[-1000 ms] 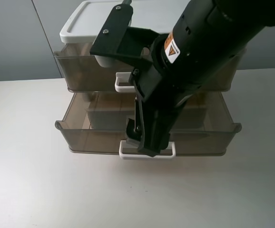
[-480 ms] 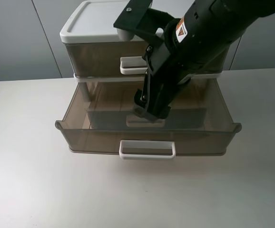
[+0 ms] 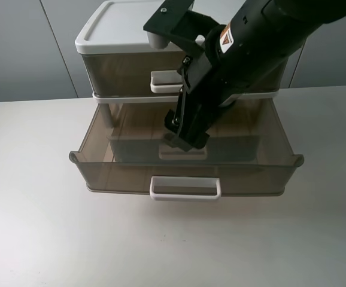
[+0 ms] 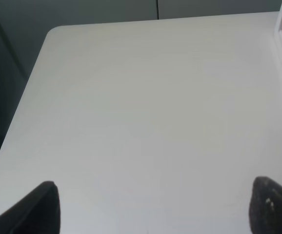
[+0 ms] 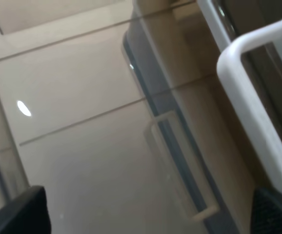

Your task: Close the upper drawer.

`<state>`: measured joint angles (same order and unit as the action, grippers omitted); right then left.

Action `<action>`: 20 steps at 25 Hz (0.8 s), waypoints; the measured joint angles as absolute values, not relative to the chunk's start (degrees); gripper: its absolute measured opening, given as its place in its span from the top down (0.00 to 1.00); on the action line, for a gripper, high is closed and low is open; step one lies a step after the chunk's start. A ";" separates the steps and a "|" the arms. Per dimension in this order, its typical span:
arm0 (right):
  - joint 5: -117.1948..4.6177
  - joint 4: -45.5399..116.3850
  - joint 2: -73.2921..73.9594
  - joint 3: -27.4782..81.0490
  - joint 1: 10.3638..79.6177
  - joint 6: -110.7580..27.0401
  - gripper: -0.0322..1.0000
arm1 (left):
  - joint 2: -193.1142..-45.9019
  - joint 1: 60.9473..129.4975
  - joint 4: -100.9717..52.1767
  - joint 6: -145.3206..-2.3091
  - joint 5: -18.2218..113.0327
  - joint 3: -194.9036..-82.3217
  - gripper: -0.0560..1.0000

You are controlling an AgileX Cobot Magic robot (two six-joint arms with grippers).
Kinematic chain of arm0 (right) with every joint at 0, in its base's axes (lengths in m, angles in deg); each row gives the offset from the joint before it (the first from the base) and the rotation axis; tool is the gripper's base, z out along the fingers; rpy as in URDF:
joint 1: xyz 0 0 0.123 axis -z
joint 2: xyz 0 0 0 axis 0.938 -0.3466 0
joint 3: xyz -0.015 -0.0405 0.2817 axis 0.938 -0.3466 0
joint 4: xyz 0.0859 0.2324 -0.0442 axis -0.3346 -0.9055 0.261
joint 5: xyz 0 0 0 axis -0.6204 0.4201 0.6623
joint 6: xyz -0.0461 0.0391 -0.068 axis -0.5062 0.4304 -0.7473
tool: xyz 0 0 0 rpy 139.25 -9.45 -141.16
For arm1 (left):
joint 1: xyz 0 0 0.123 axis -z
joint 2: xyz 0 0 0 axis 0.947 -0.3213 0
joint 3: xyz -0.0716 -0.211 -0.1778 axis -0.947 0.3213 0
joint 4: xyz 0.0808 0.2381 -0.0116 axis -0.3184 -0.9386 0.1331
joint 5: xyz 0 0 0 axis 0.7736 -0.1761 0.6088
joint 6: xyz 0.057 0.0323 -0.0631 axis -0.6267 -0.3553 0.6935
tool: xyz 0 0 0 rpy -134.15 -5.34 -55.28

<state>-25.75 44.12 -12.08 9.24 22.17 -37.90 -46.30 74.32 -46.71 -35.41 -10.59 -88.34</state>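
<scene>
The upper drawer [image 3: 119, 75], smoky grey-brown under the white lid, sits pushed in with its front flush with the unit. Its white loop handle [image 3: 166, 82] also shows close up in the right wrist view [image 5: 258, 97]. My right gripper [image 3: 185, 136] hangs just in front of and below that handle, above the inside of the lower drawer. Its fingers are spread wide and hold nothing, as the right wrist view [image 5: 151, 214] shows. My left gripper [image 4: 155, 209] is open and empty over bare table, out of the exterior high view.
The lower drawer [image 3: 119, 173] stands pulled far out, with its white handle [image 3: 185, 188] toward the table's front. The unit stands at the back of the pale table [image 3: 35, 227]. The black right arm [image 3: 251, 48] hides part of the unit's lid and right side.
The upper drawer has slid from pulled out to fully in. My right gripper moved back with it and has since shifted only slightly.
</scene>
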 joint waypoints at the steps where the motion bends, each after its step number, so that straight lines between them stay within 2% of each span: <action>1: -25.17 43.97 -11.48 9.48 21.77 -37.90 0.36 | -46.30 74.32 -46.71 -35.41 -10.59 -88.34 0.25; 7: -13.54 41.33 -3.27 13.30 19.61 -33.93 0.36 | -46.30 74.32 -46.71 -35.41 -10.59 -88.34 0.25; 10: -5.95 40.77 0.72 13.33 21.71 -30.49 0.36 | -46.30 74.32 -46.71 -35.41 -10.59 -88.34 0.25; 15: 1.49 40.77 6.95 13.33 33.11 -28.00 0.36 | -46.30 74.32 -46.71 -35.41 -10.59 -88.34 0.25; 20: 2.30 40.77 12.83 13.42 52.77 -27.61 0.36 | -46.30 74.32 -46.71 -35.53 -10.59 -88.34 0.25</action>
